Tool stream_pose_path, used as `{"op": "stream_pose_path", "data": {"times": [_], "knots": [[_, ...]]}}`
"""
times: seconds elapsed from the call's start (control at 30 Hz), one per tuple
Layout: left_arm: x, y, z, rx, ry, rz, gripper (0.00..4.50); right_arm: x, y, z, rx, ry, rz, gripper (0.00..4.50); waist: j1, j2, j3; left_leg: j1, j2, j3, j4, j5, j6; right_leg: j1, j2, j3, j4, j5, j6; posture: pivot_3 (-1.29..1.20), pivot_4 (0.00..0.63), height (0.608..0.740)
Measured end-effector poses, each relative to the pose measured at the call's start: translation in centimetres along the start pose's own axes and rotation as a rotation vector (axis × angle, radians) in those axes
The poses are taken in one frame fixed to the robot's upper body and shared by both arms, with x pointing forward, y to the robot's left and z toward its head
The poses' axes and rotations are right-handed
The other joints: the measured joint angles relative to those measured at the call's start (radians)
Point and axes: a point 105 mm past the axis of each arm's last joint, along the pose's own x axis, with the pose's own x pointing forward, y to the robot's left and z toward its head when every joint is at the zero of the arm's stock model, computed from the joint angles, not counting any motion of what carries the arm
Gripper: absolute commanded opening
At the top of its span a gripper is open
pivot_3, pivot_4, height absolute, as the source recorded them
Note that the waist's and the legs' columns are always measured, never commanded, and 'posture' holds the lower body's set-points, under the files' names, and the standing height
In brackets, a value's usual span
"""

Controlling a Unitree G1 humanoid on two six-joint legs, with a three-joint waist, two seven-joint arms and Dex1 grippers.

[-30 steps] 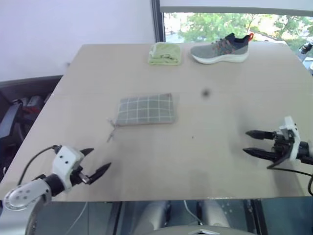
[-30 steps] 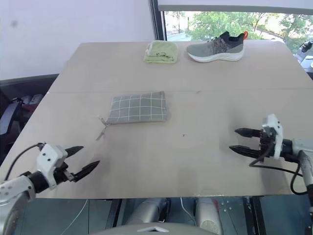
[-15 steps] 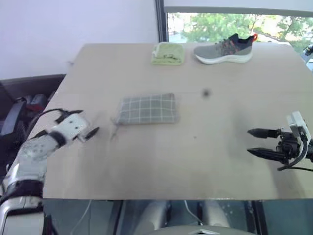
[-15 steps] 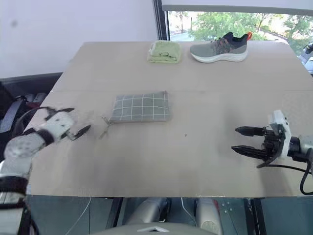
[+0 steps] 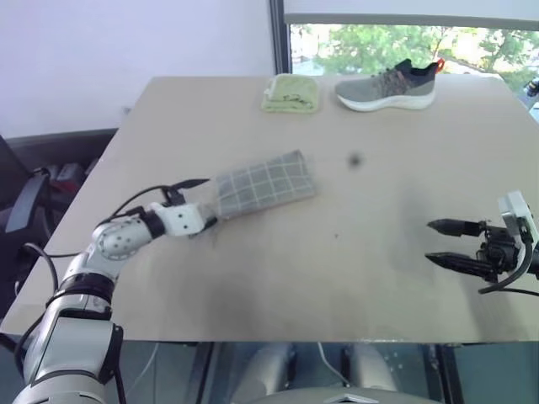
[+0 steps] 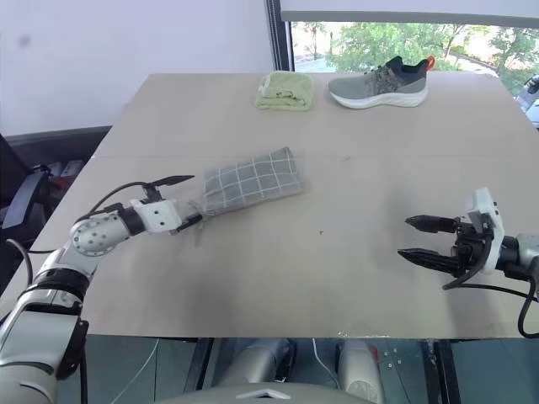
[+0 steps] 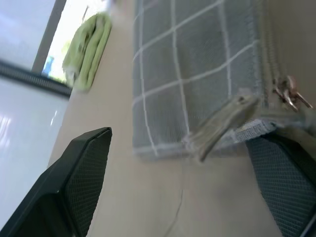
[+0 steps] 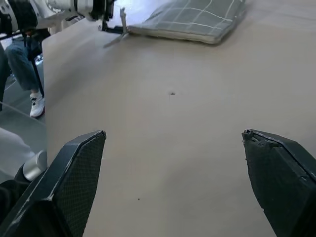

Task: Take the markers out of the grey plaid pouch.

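Observation:
The grey plaid pouch [image 5: 263, 183] lies tilted on the table [image 5: 354, 278], its left end nearer to me than its right. My left gripper [image 5: 205, 202] is open at that left end, one finger on each side of the pouch's corner. In the left wrist view the zipper pull [image 7: 292, 95] and a tan tag [image 7: 222, 123] sit between the fingers [image 7: 81, 168]. No markers are in sight. My right gripper [image 5: 442, 242] hovers open over the table's right side, far from the pouch, nothing between its fingers.
A grey shoe [image 5: 386, 84] and a folded yellow-green cloth [image 5: 290, 93] lie at the table's far edge by the window. A person's legs [image 8: 19, 64] are beyond the table's left side.
My left arm swung forward and right from the table's near left edge to the pouch's left end. The pouch has turned and now lies tilted. The right gripper kept still.

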Motion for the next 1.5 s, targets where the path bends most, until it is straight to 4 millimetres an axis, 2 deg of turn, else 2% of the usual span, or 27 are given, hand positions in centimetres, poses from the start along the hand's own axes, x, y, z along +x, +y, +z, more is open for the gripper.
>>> {"op": "stream_pose_path", "data": {"times": [0.27, 0.43, 0.47, 0.5, 0.6, 0.63, 0.77, 0.87, 1.0, 1.03, 1.07, 1.13, 1.2, 1.3, 1.37, 1.5], "knots": [[1.5, -1.5, 3.5, 0.078, -0.169, -0.046, 4.46, 0.4, 0.0, 0.4, -0.010, -0.021, 0.000, 4.50, -0.013, -0.001, 0.001, 0.000, 0.000, 0.000, 0.002, 0.000, 0.000, 0.000, 0.000, 0.000, 0.002, 0.000, 0.000, 0.00, 0.150, 0.740], [2.2, -1.9, 4.3, 0.114, -0.187, -0.048, 4.46, 0.5, 0.0, 0.7, -0.020, -0.026, 0.002, 4.50, -0.016, -0.002, 0.001, 0.000, 0.000, 0.000, 0.003, 0.000, 0.000, 0.000, 0.001, 0.000, 0.004, 0.000, 0.000, 0.00, 0.150, 0.740], [2.3, -1.9, 4.3, 0.128, -0.180, -0.046, 3.94, 0.5, 0.0, 0.8, -0.022, -0.027, 0.003, 4.50, -0.016, -0.002, 0.001, 0.000, 0.000, 0.000, 0.003, 0.000, 0.000, 0.000, 0.001, 0.000, 0.004, 0.000, 0.000, 0.00, 0.150, 0.740], [2.5, -2.0, 4.3, 0.143, -0.172, -0.045, 3.66, 0.6, -0.1, 0.9, -0.025, -0.029, 0.004, 4.50, -0.015, -0.002, 0.001, 0.000, 0.000, 0.000, 0.004, -0.001, 0.001, 0.000, 0.002, 0.000, 0.005, 0.000, 0.000, 0.00, 0.150, 0.740], [2.9, -2.5, 3.7, 0.128, -0.127, -0.034, 2.13, 0.6, -0.1, 0.9, -0.027, -0.030, 0.004, 4.50, -0.016, -0.002, 0.001, 0.000, 0.000, 0.000, 0.005, -0.001, 0.002, 0.000, 0.004, 0.000, 0.007, 0.000, 0.000, 0.00, 0.150, 0.740], [2.9, -2.6, 3.6, 0.119, -0.116, -0.029, 1.85, 0.6, -0.1, 0.9, -0.027, -0.030, 0.005, 4.50, -0.016, -0.003, 0.001, 0.000, 0.001, 0.000, 0.005, -0.001, 0.002, 0.000, 0.004, 0.000, 0.007, 0.000, 0.000, 0.00, 0.150, 0.740], [2.9, -1.3, 3.4, 0.122, -0.092, 0.030, 0.06, 1.0, 0.0, 1.4, -0.022, -0.066, 0.021, 4.50, -0.016, -0.002, 0.001, 0.002, 0.001, 0.000, 0.005, -0.001, 0.002, 0.000, 0.003, 0.000, 0.009, 0.000, 0.000, 0.00, 0.150, 0.740], [3.0, -1.0, 3.5, 0.117, -0.081, 0.045, 0.02, 2.1, 0.1, 1.8, -0.007, -0.102, 0.038, 4.50, -0.016, -0.002, 0.001, 0.002, 0.001, -0.001, 0.006, -0.001, 0.002, 0.000, 0.003, 0.000, 0.010, 0.000, 0.000, 0.00, 0.150, 0.740], [3.6, -1.1, 4.4, 0.090, -0.096, 0.072, 0.02, 5.8, 1.7, 2.0, 0.029, -0.158, 0.141, 4.50, -0.014, -0.003, 0.001, 0.000, 0.001, -0.001, 0.007, -0.001, 0.002, -0.001, 0.003, 0.000, 0.009, 0.000, 0.000, 0.00, 0.150, 0.740], [3.7, -1.0, 4.6, 0.089, -0.101, 0.073, 0.02, 6.2, 1.8, 2.0, 0.031, -0.164, 0.150, 4.50, -0.013, -0.003, 0.001, 0.000, 0.001, -0.001, 0.007, -0.001, 0.001, -0.001, 0.002, 0.000, 0.008, 0.000, 0.000, 0.00, 0.150, 0.740], [3.9, -1.1, 5.1, 0.086, -0.109, 0.077, 0.02, 7.2, 2.2, 2.0, 0.033, -0.179, 0.163, 4.50, -0.015, -0.004, 0.001, -0.001, 0.001, -0.001, 0.007, 0.001, -0.001, -0.002, 0.002, 0.000, 0.008, 0.000, 0.000, 0.00, 0.150, 0.740], [5.0, -1.4, 7.1, 0.072, -0.163, 0.085, 0.02, 11.0, 4.2, 1.8, 0.031, -0.192, 0.243, 4.50, -0.018, -0.005, 0.001, -0.005, 0.001, 0.000, 0.007, 0.001, -0.002, -0.006, 0.002, 0.000, 0.008, 0.000, 0.000, 0.00, 0.150, 0.740], [5.6, -1.4, 8.8, 0.070, -0.210, 0.094, 0.02, 13.0, 5.4, 1.2, 0.012, -0.162, 0.284, 4.50, -0.019, -0.006, 0.001, -0.015, 0.001, 0.000, 0.010, 0.001, -0.002, -0.014, 0.002, 0.000, 0.010, 0.000, 0.000, 0.00, 0.150, 0.740], [5.6, -1.3, 9.5, 0.064, -0.214, 0.103, 0.02, 14.2, 5.3, 0.7, -0.059, -0.077, 0.254, 4.50, -0.020, -0.006, 0.001, -0.015, 0.000, 0.001, 0.011, 0.002, -0.003, -0.015, 0.003, -0.002, 0.010, 0.000, 0.000, 0.00, 0.150, 0.740], [5.6, -1.7, 10.2, 0.058, -0.225, 0.097, 0.02, 15.4, 4.6, 0.3, -0.171, 0.005, 0.198, 4.50, -0.025, -0.006, 0.001, -0.015, 0.001, 0.001, 0.011, 0.002, -0.003, -0.015, 0.004, -0.002, 0.010, 0.000, 0.000, 0.00, 0.150, 0.740], [6.0, -2.6, 11.8, 0.022, -0.254, 0.098, 0.02, 17.9, 3.7, 0.7, -0.276, 0.048, 0.136, 4.50, -0.032, -0.006, 0.001, -0.014, 0.001, 0.000, 0.011, 0.002, -0.003, -0.015, 0.005, -0.002, 0.010, 0.000, 0.000, 0.00, 0.150, 0.740]]}}
